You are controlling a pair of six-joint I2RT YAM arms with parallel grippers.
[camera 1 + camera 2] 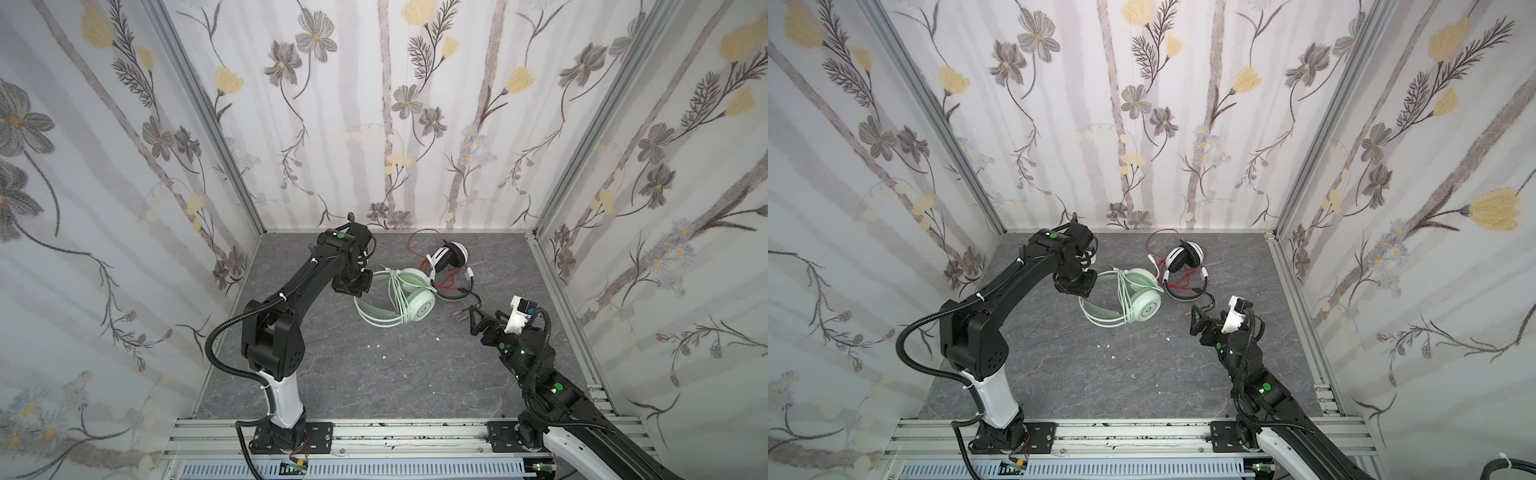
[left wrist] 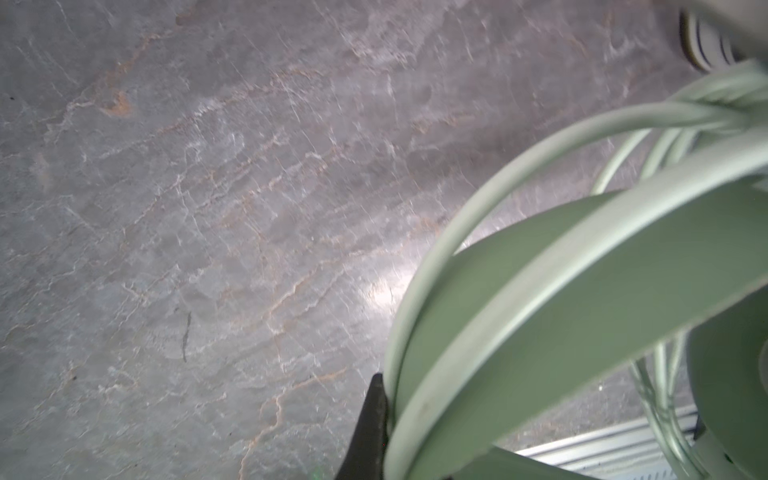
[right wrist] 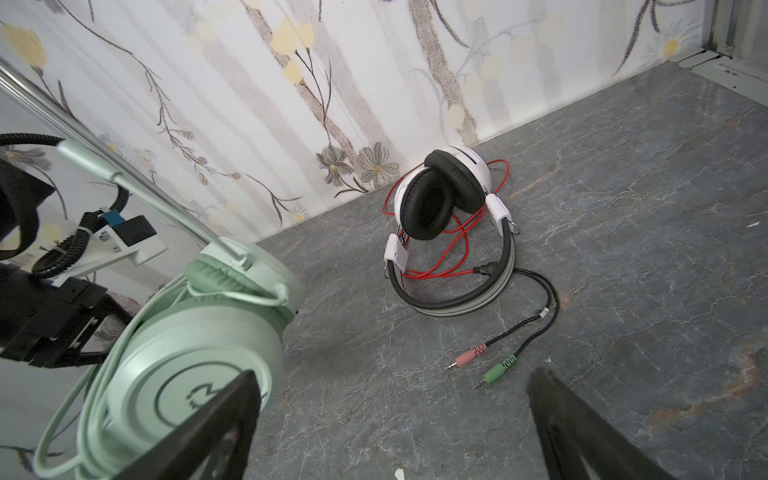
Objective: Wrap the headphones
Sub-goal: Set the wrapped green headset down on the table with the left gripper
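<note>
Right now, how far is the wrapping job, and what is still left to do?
Looks done: the mint-green headset has its pale cord wound around it. In hand: the left gripper is shut on its headband; the right gripper is open and empty near the plugs. Left: the white-and-black headset, whose red cord lies loose on the table.

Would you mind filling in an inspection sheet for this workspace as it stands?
Surface: grey marbled tabletop.
Job's things: mint-green headset beside white-and-black headset, toward the back wall.
Clutter: small white scraps on the tabletop.
Grippers: left gripper shut on the mint-green headset's band; right gripper open, empty, near the plugs.
Cables: pale green cord wound round the band; red cord loose, plugs lying free.
Surroundings: floral-papered walls, aluminium rail in front.
</note>
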